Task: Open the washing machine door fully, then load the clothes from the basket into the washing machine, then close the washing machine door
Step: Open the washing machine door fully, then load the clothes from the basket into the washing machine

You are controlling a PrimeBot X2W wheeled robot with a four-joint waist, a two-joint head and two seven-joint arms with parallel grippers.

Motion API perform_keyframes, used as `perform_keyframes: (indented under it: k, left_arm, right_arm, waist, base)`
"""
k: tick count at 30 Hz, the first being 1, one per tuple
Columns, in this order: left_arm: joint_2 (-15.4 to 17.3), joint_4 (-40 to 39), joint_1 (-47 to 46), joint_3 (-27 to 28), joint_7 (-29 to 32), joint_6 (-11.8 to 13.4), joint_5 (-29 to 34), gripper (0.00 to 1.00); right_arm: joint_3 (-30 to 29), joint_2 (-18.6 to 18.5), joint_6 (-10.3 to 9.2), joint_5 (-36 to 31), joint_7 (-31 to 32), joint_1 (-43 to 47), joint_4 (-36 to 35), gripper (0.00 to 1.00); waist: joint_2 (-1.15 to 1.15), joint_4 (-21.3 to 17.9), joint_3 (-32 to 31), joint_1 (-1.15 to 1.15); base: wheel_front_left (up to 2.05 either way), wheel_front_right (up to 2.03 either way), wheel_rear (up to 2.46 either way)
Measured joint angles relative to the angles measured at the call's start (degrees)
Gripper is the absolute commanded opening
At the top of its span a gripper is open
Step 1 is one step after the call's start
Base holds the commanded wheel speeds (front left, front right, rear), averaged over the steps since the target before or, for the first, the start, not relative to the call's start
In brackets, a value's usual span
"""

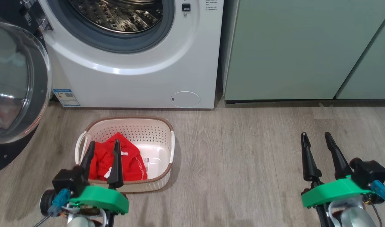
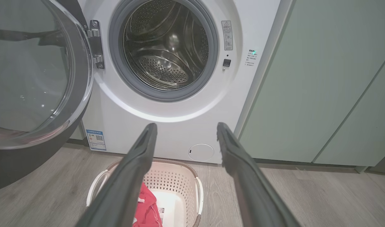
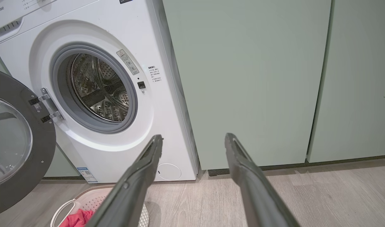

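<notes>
Inside cream perforated basket (image 1: 142,132): crumpled bright red clothes (image 1: 132,160), white trim; left tool (image 1: 104,142), right tool (image 1: 315,135) both spread, empty.

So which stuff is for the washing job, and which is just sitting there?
For the job: washing machine, open door, basket, red clothes, left claw, right claw.
Just there: green cabinets, small round white panel, floor.

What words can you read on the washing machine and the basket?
"Hisense": on the washing machine's top panel.
Blue label sticker, low on its front: too small to read.
Warning label beside the round opening: too small.
Small print beside that label: too small.
Sticker on the basket floor: blurred.
</notes>
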Motion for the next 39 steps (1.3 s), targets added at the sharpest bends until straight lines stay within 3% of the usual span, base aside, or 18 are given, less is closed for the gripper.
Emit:
perform_keyframes:
  k: [9, 12, 17, 39]
  left_arm:
    - [0.0, 0.0, 0.0, -0.2, 0.0, 0.0, 0.4, 1.00]
    - [0.0, -0.3, 0.0, -0.2, 0.0, -1.6, -2.2, 1.00]
    - [0.0, -0.3, 0.0, 0.2, 0.0, -2.0, -2.5, 1.00]
    - [0.0, -0.1, 0.1, -0.3, 0.0, -1.4, 0.0, 1.00]
  right_arm:
    - [0.1, 0.0, 0.00, 0.0, 0.0, 0.0, 0.2, 1.00]
    - [0.1, 0.0, 0.00, 0.0, 0.0, 0.0, 0.2, 1.00]
    - [0.2, 0.0, 0.00, 0.0, 0.0, 0.0, 0.2, 1.00]
    - [0.5, 0.0, 0.00, -0.1, 0.0, 0.0, 0.8, 1.00]
  waist:
    - [0.00, 0.1, 0.0, 0.00]
    - [0.00, 0.3, 0.0, 0.00]
    - [0.00, 0.7, 0.0, 0.00]
    - [0.00, 2.1, 0.3, 0.00]
  base:
    - [0.00, 0.00, 0.00]
    - [0.00, 0.00, 0.00]
    - [0.60, -0.60, 0.00]
    - [1.66, -1.64, -0.02]
